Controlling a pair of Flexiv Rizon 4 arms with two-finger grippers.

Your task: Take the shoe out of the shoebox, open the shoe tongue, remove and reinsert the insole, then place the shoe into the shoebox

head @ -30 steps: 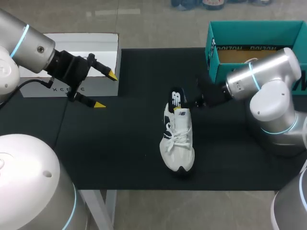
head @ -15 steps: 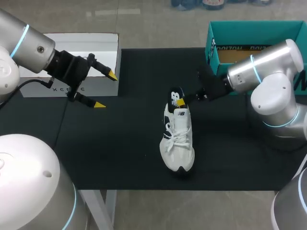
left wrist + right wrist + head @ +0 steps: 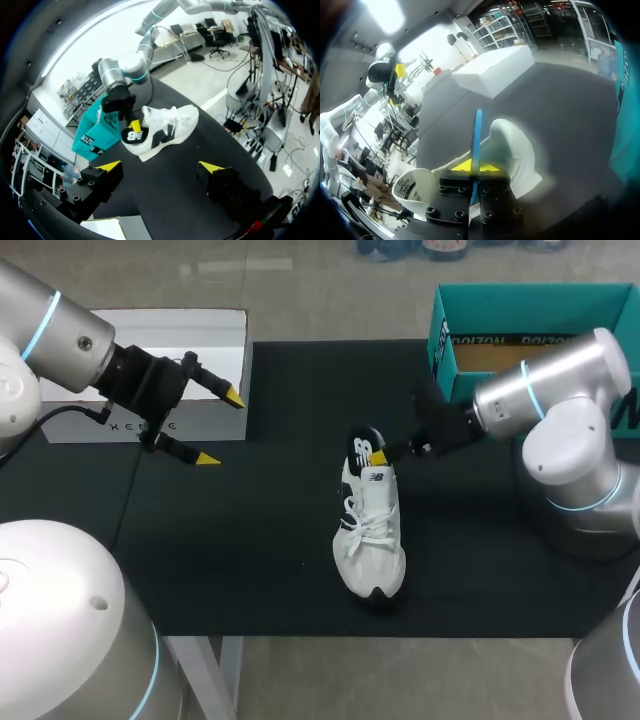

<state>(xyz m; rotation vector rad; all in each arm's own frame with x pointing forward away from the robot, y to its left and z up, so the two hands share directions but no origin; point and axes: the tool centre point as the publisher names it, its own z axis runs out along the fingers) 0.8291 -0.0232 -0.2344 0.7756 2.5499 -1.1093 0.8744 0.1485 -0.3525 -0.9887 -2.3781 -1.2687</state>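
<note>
on the black counter, mid-frame, left of the teal shoebox, lies the white shoe – light, soft. your right pincer is clenched on the insole – thin, floppy; grip its heel edge. left pincer released, upper left.

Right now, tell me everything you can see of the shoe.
The shoe is a white trainer with a fabric-like upper, white laces, dark side trim and a black toe tip. It stands upright on its sole on the black mat, toe toward the table's near edge, outside the teal shoebox. Its dark insole sticks up from the heel opening, pinched by the right pincer. Nothing else touches it.
</note>
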